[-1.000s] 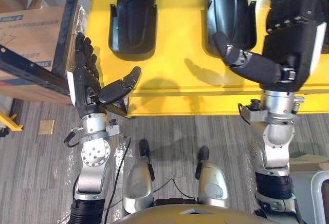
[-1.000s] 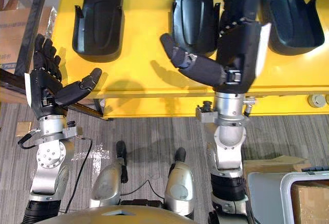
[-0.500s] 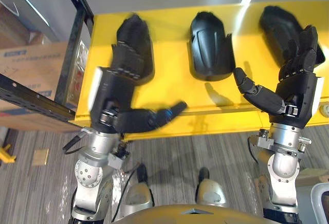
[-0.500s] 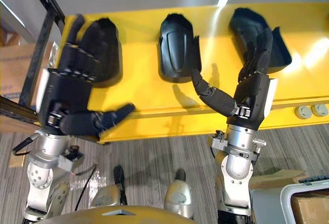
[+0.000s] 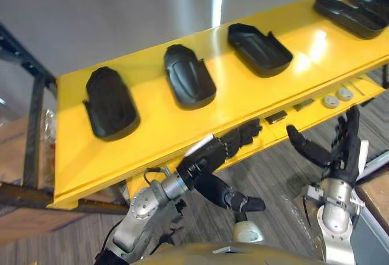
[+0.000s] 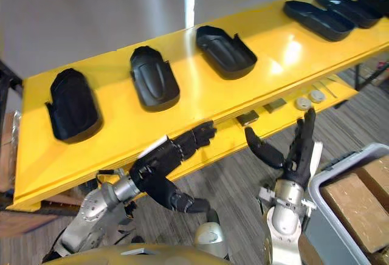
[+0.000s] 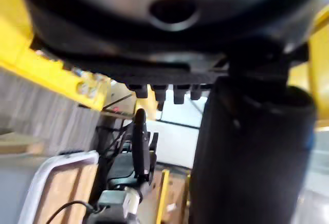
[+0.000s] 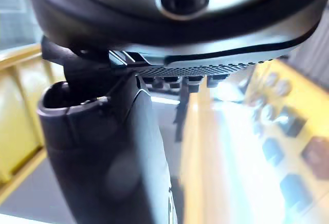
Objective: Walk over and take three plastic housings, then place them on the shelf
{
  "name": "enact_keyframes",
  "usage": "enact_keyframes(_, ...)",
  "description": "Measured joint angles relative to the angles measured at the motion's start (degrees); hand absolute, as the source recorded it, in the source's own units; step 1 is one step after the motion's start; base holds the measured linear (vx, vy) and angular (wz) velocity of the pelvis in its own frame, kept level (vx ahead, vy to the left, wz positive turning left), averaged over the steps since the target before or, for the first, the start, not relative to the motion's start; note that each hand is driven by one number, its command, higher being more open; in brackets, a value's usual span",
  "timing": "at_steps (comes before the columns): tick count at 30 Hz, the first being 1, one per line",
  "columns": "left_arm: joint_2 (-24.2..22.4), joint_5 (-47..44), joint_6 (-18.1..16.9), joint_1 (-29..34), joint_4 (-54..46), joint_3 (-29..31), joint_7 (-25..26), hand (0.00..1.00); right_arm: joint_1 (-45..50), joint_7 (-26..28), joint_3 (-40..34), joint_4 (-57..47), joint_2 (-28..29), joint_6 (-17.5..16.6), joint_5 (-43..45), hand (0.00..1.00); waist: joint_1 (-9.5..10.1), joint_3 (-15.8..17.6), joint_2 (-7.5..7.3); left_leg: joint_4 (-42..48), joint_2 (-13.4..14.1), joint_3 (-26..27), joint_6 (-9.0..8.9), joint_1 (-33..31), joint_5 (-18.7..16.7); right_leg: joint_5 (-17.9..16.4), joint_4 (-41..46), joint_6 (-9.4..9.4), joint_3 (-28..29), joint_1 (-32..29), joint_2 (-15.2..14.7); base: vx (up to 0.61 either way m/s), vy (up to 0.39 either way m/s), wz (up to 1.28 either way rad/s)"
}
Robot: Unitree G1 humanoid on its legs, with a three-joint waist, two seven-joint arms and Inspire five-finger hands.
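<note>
Several black plastic housings lie in a row on the yellow table (image 5: 152,131): one at the left (image 5: 109,104), one in the middle (image 5: 189,76), a third (image 5: 260,47) further right, and more (image 6: 318,19) towards the far right end. My left hand (image 5: 209,158) is in front of the table's front edge, fingers straight and thumb spread, holding nothing. My right hand (image 5: 340,149) stands upright in front of the table's edge, fingers straight, thumb out, also with nothing in it. Neither hand touches a housing.
A grey bin (image 6: 340,174) holding a cardboard box (image 6: 358,201) stands on the floor at the lower right. A dark rack frame (image 5: 33,125) rises at the table's left end. Small round and flat parts (image 5: 337,96) sit on the table's lower front ledge.
The camera has swung, so the table now runs slantwise. Both hands have moved from over the table to in front of its front edge, the right one dropping, both still open.
</note>
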Motion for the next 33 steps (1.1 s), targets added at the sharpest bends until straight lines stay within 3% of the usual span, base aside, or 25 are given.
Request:
enact_keyframes(4,-0.8,1.2,4.2,-1.5,11.7,-4.6,5.7,1.0,0.3,1.4,0.3,15.0,0.1,1.6,0.0,1.0,-0.83,-1.7,-0.11,0.0,0.3,0.6,-0.14,0.3,-0.2,0.0,-0.1,0.0,0.3,0.1,0.3,0.01,-0.008,-0.05)
enact_keyframes(8,-0.5,5.0,5.5,-0.9,22.3,-3.2,11.7,1.0,-0.6,4.3,2.5,24.6,0.2,3.9,0.1,1.0,-0.5,-1.6,-0.44,0.0,0.4,-0.2,-0.13,1.1,0.0,-0.2,0.0,-0.24,-0.6,1.3,0.2,-0.02,-0.011,0.07)
enact_keyframes(12,-0.7,6.7,5.3,3.2,28.7,4.7,16.2,1.0,-1.8,5.8,3.5,33.6,1.0,6.4,0.9,1.0,1.0,-2.4,-0.9,-0.1,0.0,-3.9,0.29,-0.3,0.5,-1.2,0.0,-1.03,-4.5,2.3,-0.7,-0.03,-0.018,0.43)
enact_keyframes(14,-1.0,9.9,4.7,3.6,33.5,9.1,19.2,1.0,-3.4,6.0,3.4,39.4,1.8,8.8,2.8,1.0,3.05,-2.4,-1.48,-0.1,-0.3,-6.2,0.47,-1.0,1.0,-1.6,0.0,-0.81,-6.5,3.2,-1.3,-0.02,-0.013,0.47)
enact_keyframes(24,-4.2,16.0,2.1,7.7,57.2,23.3,32.2,1.0,-9.1,9.8,-1.1,58.3,5.4,14.0,11.6,1.0,6.74,-2.4,-3.45,-0.1,-1.4,-12.2,0.82,-0.8,1.4,-2.2,-1.2,-0.88,-12.5,8.3,-2.6,0.01,-0.002,0.32)
enact_keyframes(28,-7.6,12.1,1.0,8.8,61.5,29.5,33.3,1.0,-9.3,9.7,-5.0,61.1,6.6,15.2,13.4,1.0,7.97,-1.8,-4.01,-0.1,-1.5,-13.4,0.73,0.2,1.4,-2.6,-1.9,-1.33,-14.0,10.3,-2.6,0.0,-0.007,0.15)
enact_keyframes(33,-9.5,8.6,1.0,8.8,64.5,34.2,33.1,1.0,-9.6,9.7,-5.7,62.0,6.7,15.8,13.4,1.0,8.07,-1.6,-4.02,-0.1,-1.4,-13.7,0.68,1.1,1.4,-2.8,-1.9,-1.3,-14.2,11.3,-2.5,-0.02,-0.004,0.02)
